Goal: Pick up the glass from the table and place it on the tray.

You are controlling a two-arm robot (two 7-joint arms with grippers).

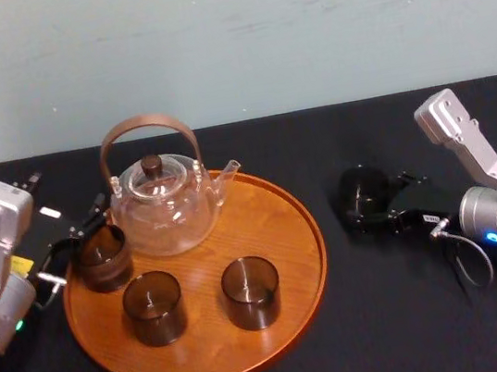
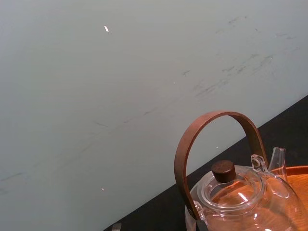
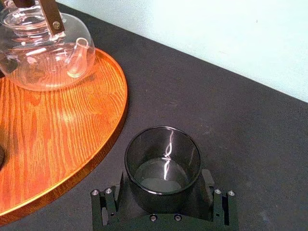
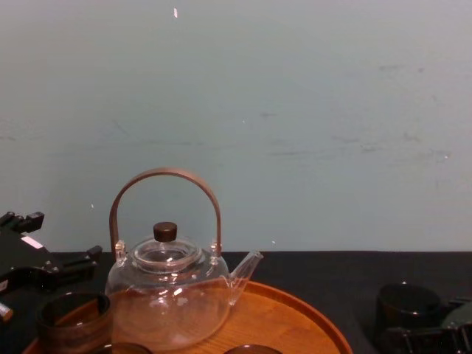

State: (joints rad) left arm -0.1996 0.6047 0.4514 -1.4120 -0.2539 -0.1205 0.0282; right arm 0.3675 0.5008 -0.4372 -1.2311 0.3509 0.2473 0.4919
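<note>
Glass: the dark glass (image 3: 162, 166) stands on your desk (image 1: 408, 312), just off the right edge of the tray (image 1: 274, 229)
Right gripper: your right gripper (image 1: 375, 206) reaches in from the desk's right side, jaws open around the glass's base
Tray: it carries a clear teapot (image 1: 166, 208) at its rear and three other dark glasses (image 1: 250, 290)
Left gripper: your left gripper (image 1: 83, 242) sits at the tray's left edge, jaws open beside the nearest of them
</note>
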